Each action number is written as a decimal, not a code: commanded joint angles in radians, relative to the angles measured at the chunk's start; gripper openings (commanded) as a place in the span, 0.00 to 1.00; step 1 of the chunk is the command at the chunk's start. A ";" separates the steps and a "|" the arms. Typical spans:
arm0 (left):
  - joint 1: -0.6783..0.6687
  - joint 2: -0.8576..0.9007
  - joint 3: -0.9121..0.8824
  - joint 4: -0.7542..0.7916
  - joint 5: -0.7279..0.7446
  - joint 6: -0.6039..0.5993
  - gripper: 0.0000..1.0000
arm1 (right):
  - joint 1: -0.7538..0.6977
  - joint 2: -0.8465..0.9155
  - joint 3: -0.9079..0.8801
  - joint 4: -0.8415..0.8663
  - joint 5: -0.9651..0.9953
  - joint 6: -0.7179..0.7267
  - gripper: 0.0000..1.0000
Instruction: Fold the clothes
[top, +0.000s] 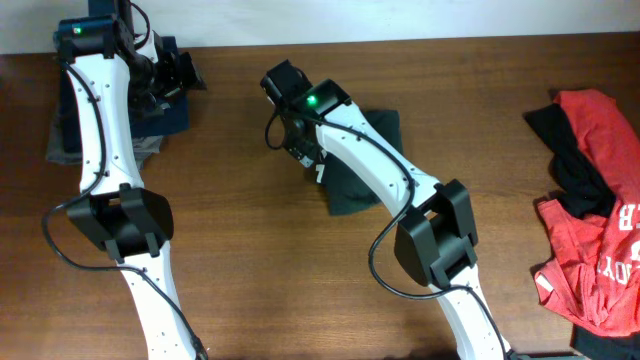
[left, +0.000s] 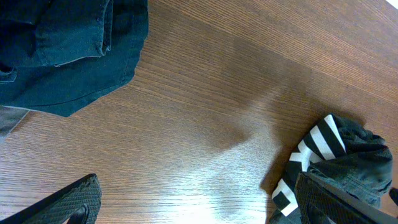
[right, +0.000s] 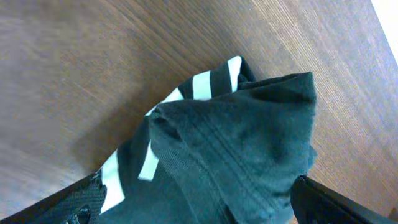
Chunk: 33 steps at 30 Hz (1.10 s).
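A dark green garment with white stripes (top: 345, 195) lies bunched at the table's middle. It fills the right wrist view (right: 249, 143), and its striped edge shows in the left wrist view (left: 339, 155). My right gripper (top: 290, 140) is open right over it, fingers wide on either side of the bunched cloth (right: 198, 186). My left gripper (top: 178, 72) is open and empty (left: 196, 186) at the back left, over bare wood beside a folded blue denim piece (top: 168, 112) (left: 68, 50).
A pile of red clothes (top: 600, 220) with a black garment (top: 560, 150) lies at the right edge. A grey garment (top: 60, 140) sits under the denim at the back left. Bare wood lies in front and between the arms.
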 joint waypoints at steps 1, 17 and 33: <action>0.002 -0.030 0.006 -0.005 -0.007 0.005 0.99 | 0.010 0.015 -0.037 0.031 0.084 0.027 1.00; 0.002 -0.029 0.006 -0.007 -0.007 0.028 0.99 | 0.001 0.015 -0.151 0.155 0.218 0.065 0.92; 0.002 -0.029 0.006 -0.011 -0.008 0.028 0.99 | -0.145 0.015 -0.151 0.164 0.172 0.111 0.45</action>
